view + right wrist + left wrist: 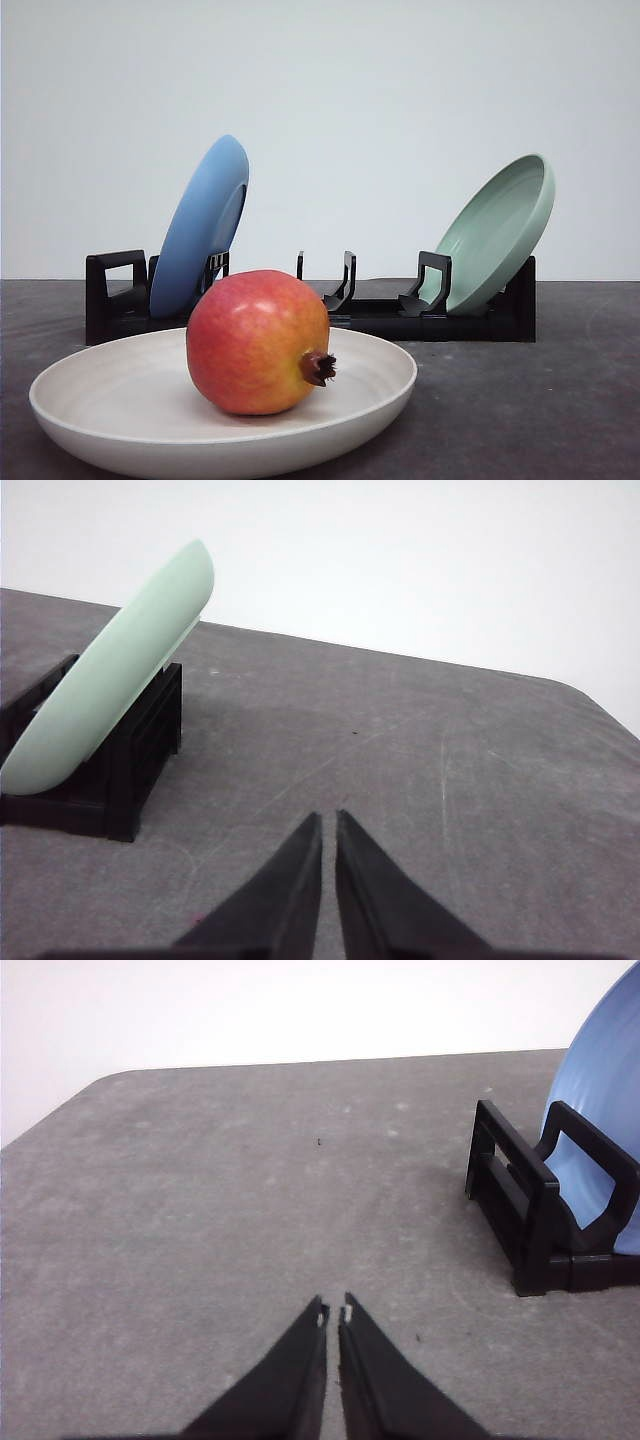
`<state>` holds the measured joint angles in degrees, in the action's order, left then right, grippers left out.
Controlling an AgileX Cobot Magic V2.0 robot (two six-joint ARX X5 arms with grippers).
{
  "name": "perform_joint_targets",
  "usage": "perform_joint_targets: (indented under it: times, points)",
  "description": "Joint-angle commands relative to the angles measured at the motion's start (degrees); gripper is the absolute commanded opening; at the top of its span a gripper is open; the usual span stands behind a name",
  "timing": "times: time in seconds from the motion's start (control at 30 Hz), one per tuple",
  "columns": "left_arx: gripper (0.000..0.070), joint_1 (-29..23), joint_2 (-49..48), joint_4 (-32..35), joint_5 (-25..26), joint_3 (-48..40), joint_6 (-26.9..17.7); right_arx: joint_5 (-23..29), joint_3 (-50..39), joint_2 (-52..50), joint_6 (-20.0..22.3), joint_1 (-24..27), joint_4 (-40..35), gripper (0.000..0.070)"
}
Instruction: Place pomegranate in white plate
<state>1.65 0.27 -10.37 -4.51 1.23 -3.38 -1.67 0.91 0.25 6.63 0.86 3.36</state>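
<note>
The grey table (200, 1210) lies under both my pincers. The white plate (120, 400) holds the pomegranate (255, 340). My left pincer (334, 1313) and right pincer (328, 818) are both closed, empty, well apart from the fruit.

White plate (120, 400): near rim in full view in the front view; its middle is hidden behind the pomegranate (258, 342). Blue plate (605, 1140): cropped by the left wrist picture's edge, lower part masked by the black rack (540, 1210). Pale green plate (105, 675): lower end runs out of the right wrist picture.
</note>
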Motion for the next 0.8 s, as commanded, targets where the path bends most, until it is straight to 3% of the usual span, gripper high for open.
perform_joint_targets:
  times: [0.0, 0.77]
  points:
    - [0.0, 0.0, -0.1, -0.3, 0.0, -0.5, 0.2, 0.2, -0.2, 0.0, -0.1, 0.1, -0.8, 0.0022]
    - [0.0, 0.0, -0.1, -0.3, 0.0, -0.5, 0.2, 0.2, -0.2, 0.0, -0.2, 0.1, -0.8, 0.0022]
